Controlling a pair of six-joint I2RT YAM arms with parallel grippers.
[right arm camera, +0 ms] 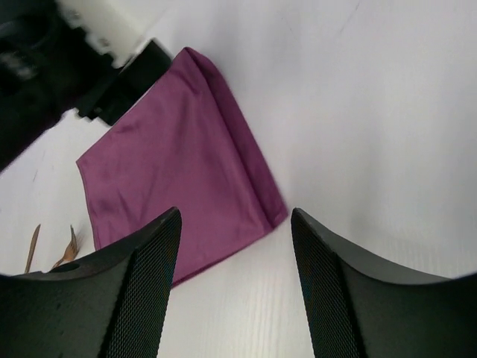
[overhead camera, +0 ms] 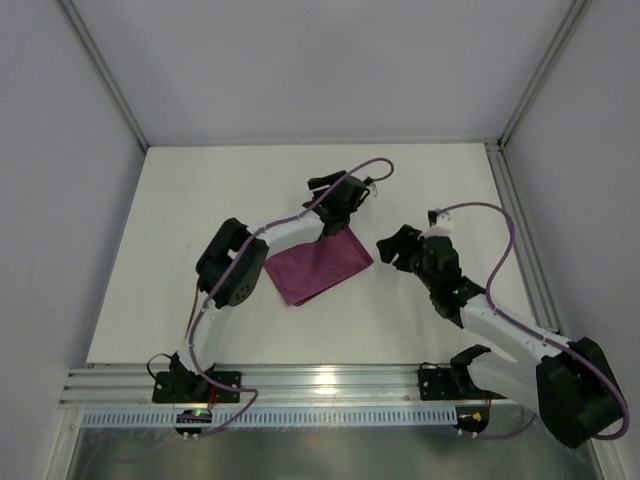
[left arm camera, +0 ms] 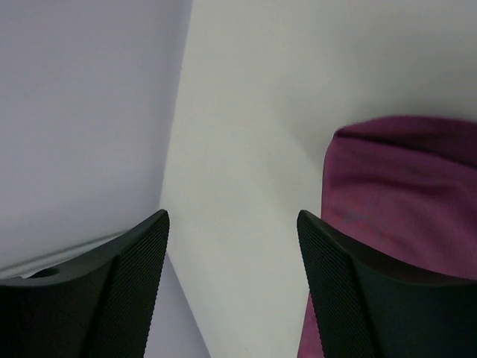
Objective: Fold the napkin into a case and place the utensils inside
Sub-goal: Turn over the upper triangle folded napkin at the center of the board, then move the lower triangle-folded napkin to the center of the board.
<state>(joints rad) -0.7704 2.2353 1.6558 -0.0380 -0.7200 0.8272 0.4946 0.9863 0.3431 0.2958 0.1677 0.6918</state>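
Note:
The plum-purple napkin (overhead camera: 318, 265) lies folded into a flat oblong on the white table (overhead camera: 200, 220). My left gripper (overhead camera: 345, 186) hovers at its far corner. In the left wrist view, the left gripper (left arm camera: 232, 224) is open over bare table, with the napkin (left arm camera: 402, 186) just to the right of its fingers. My right gripper (overhead camera: 392, 245) is open beside the cloth's right corner. In the right wrist view, the right gripper (right arm camera: 235, 220) frames the napkin (right arm camera: 179, 171) corner and holds nothing. Two slim copper tips of the utensils (right arm camera: 68, 250) peek out at the left edge, otherwise hidden.
Grey walls enclose the table on three sides (left arm camera: 82, 112). An aluminium rail (overhead camera: 320, 385) runs along the near edge by the arm bases. A metal post (overhead camera: 520, 210) borders the right side. The left arm's wrist (right arm camera: 45, 67) lies over the napkin's far end.

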